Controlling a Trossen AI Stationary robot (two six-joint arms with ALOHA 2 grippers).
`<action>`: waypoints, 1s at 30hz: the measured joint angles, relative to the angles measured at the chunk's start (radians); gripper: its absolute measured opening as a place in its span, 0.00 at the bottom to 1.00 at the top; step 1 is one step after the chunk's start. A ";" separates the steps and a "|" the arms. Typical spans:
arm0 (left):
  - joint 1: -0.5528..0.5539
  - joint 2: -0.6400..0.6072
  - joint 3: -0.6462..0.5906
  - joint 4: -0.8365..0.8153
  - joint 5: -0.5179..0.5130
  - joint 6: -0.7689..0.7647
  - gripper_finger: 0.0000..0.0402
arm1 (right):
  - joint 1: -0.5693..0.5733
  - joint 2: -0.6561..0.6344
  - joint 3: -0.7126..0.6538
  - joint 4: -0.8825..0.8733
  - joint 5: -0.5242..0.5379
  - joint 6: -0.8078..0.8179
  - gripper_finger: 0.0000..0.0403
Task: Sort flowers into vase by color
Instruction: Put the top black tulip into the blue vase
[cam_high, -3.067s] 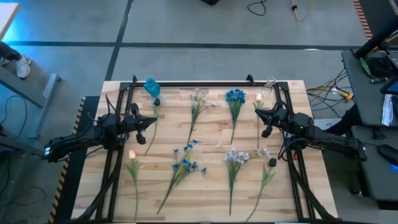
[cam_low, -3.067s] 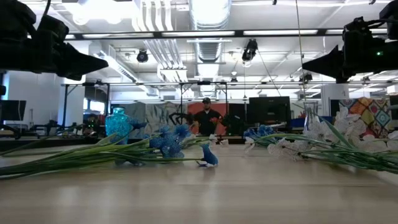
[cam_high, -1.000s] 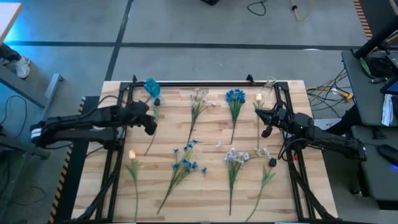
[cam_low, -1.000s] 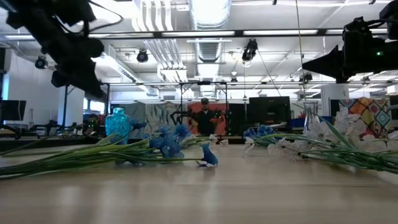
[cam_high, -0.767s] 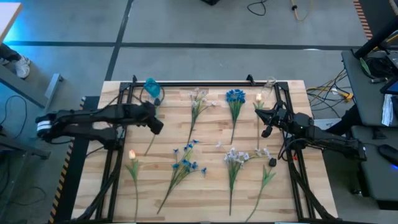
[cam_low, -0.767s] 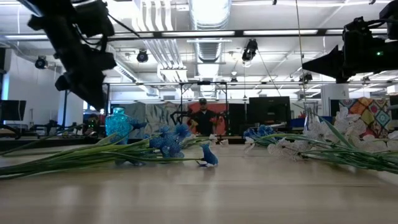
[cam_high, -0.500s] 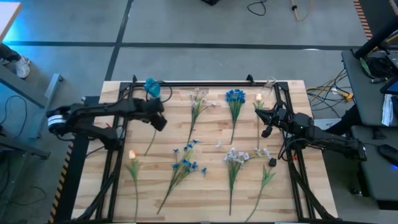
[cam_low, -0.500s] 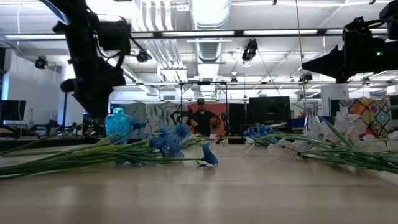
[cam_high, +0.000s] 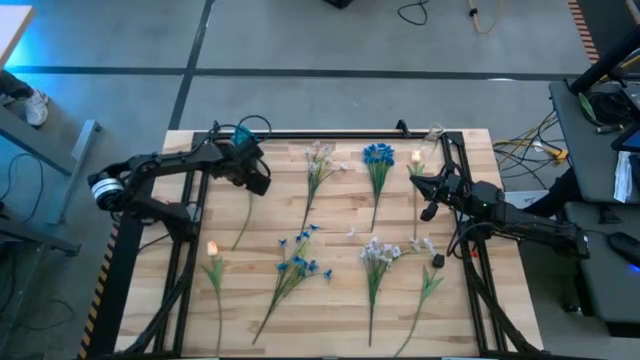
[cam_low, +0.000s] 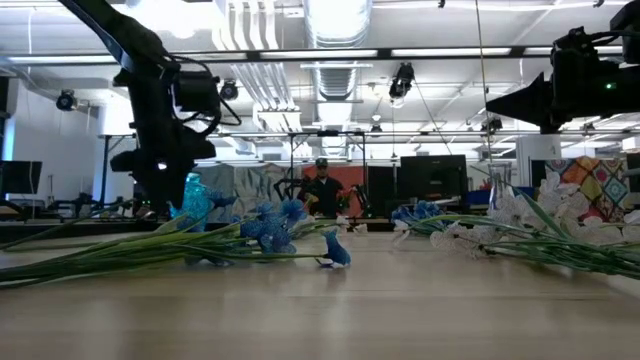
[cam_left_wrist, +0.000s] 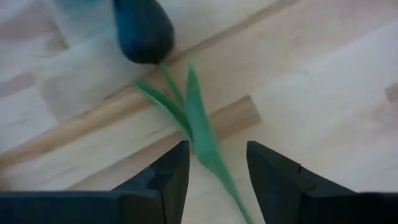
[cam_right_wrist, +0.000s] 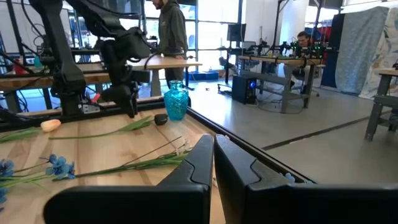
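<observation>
A flower with a dark bud (cam_left_wrist: 144, 34) and a green stem (cam_high: 243, 220) lies flat on the table near the blue vase (cam_high: 243, 140). My left gripper (cam_left_wrist: 217, 149) hangs over it, pointing down, open, one finger on each side of the stem just below the leaves, touching nothing. In the high view it (cam_high: 258, 183) covers the bud. My right gripper (cam_high: 418, 180) waits shut at the table's right, beside a peach tulip (cam_high: 416, 157). White-lilac (cam_high: 318, 160) and blue (cam_high: 378, 155) sprigs lie flat at the far middle.
More flowers lie nearer: a peach tulip (cam_high: 212, 250), a blue sprig (cam_high: 300, 262), a white sprig (cam_high: 378, 252) and a dark-budded stem (cam_high: 430, 280). A clear vase (cam_high: 434, 133) stands at the far right. A person (cam_low: 324, 190) stands in the room behind.
My left gripper has swung toward the table's far edge and a little to the right, toward the blue vase, and has come down over the dark-budded flower. No flower has moved.
</observation>
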 joint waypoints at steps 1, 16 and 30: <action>0.004 0.010 0.000 0.000 0.001 0.006 0.36 | 0.000 0.000 0.000 0.000 0.000 0.000 0.02; 0.024 0.188 0.001 0.054 0.004 0.063 0.31 | 0.000 0.000 0.000 0.000 0.000 0.000 0.02; 0.013 -0.073 -0.003 0.212 0.132 0.141 0.01 | 0.000 0.000 0.000 0.000 0.000 0.000 0.02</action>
